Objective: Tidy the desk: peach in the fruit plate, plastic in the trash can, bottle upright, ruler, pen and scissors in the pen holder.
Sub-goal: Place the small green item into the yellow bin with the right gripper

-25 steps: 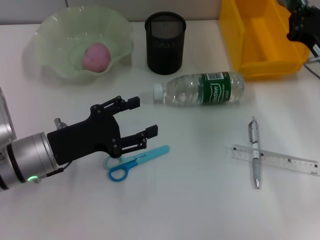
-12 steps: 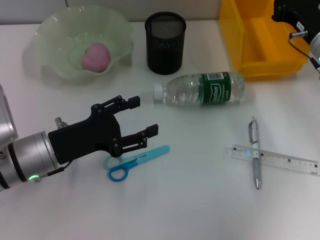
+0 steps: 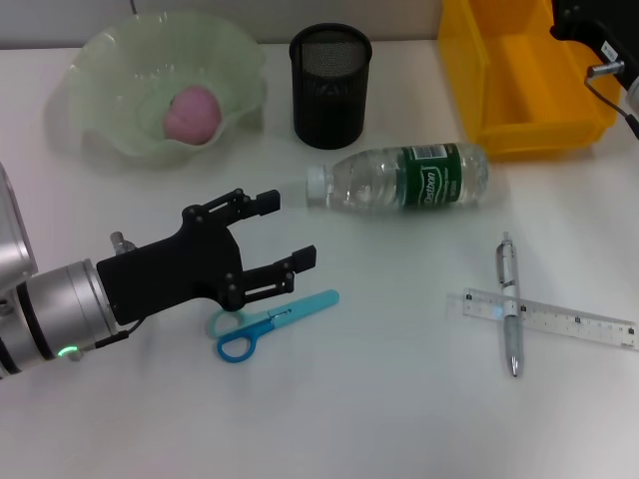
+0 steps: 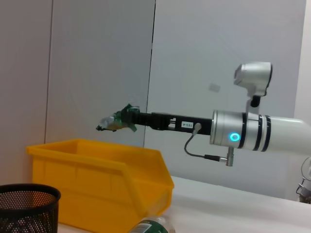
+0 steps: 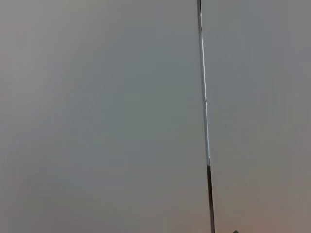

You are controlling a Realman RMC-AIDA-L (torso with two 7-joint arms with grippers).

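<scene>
The right gripper (image 4: 116,124) is clamped on crumpled plastic (image 4: 111,123) above the yellow bin (image 4: 97,167). The left gripper (image 3: 282,233) hangs spread wide; just beyond its fingertips the bottle (image 3: 399,178) lies sideways, cap toward them.

The bottle (image 3: 404,178) label's white lettering is too blurred to read.

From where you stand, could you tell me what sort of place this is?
Probably an office or lab desk set up for a tidying exercise: a white desk holding a mesh pen holder, a ruler and scissors, with plain partition walls behind.
</scene>
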